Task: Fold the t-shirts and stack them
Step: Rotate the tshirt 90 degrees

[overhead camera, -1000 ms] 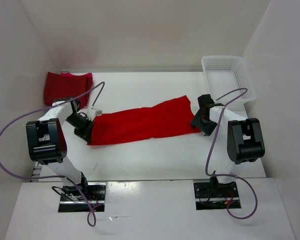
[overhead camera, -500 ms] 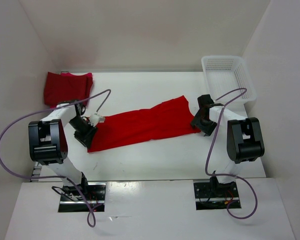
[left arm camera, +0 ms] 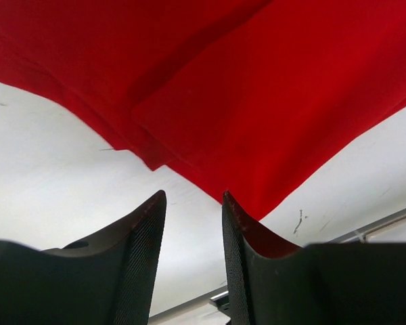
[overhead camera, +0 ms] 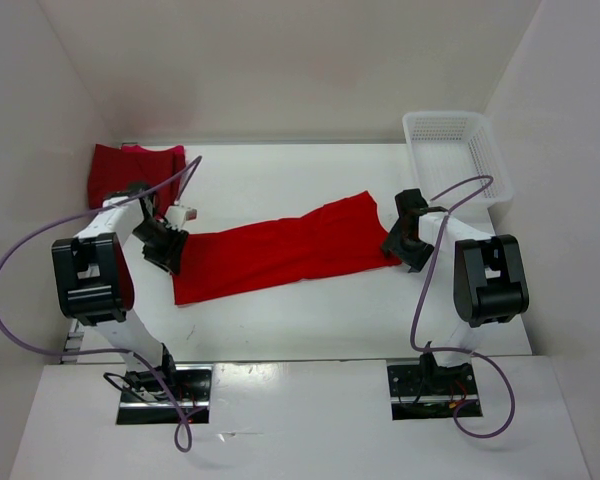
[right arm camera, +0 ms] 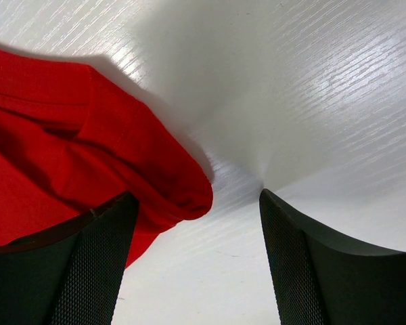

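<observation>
A bright red t-shirt (overhead camera: 280, 250), folded into a long strip, lies slantwise across the table (overhead camera: 300, 320). My left gripper (overhead camera: 170, 252) hovers at the strip's left end, open, with only bare table between its fingers (left arm camera: 194, 198); the layered red cloth (left arm camera: 271, 101) lies just beyond the fingertips. My right gripper (overhead camera: 398, 247) stands open at the strip's right end. In the right wrist view a rolled hem of the shirt (right arm camera: 155, 176) lies beside the left finger of this gripper (right arm camera: 197, 198), ungripped. A folded darker red t-shirt (overhead camera: 135, 175) rests at the back left.
A white mesh basket (overhead camera: 455, 118) stands at the back right corner. White walls close in the table on the left, back and right. Purple cables (overhead camera: 15, 260) loop out from both arms.
My left gripper has opened and let go of the shirt's left end, then drawn back and to the left. The end now lies flat. The right arm has not moved.
</observation>
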`<state>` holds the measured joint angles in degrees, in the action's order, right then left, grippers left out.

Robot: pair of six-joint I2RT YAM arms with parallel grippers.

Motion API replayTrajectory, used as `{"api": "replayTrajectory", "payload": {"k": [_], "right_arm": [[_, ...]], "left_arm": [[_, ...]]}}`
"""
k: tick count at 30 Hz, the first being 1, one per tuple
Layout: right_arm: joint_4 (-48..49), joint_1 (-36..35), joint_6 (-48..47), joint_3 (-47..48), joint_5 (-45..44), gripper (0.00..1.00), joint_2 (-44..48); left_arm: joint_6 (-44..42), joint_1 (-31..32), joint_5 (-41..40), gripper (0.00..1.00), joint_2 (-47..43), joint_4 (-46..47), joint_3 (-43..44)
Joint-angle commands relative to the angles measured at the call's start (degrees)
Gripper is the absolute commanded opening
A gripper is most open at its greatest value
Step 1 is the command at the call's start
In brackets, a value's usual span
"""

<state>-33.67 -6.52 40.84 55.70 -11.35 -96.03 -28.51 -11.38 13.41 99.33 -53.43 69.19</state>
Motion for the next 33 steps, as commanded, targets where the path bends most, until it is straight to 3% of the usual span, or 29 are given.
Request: {"api": "replayTrajectory", "payload": {"k": [1, 21, 28, 33], "right_arm": [[0.9, 0.4, -0.4, 0.5, -1.4, 0.76, -0.6], [0.9, 0.4, -0.4, 0.5, -1.4, 0.76, -0.6], [0.9, 0.4, -0.4, 0.5, -1.9, 0.76, -0.6], [0.9, 0.4, -0.4, 0.5, -1.9, 0.76, -0.6]], "left_arm": [[0.5, 0.0, 2.8, 0.46, 0.7, -2.6, -2.1], [1.8, 2.0, 1.4, 0.45, 6.2, 1.6, -4.5], [2.5, 2.0, 2.0, 0.13, 6.2, 2.1, -4.5], [3.0, 2.0, 2.6, 0.09, 5.0, 1.0, -4.0]]}}
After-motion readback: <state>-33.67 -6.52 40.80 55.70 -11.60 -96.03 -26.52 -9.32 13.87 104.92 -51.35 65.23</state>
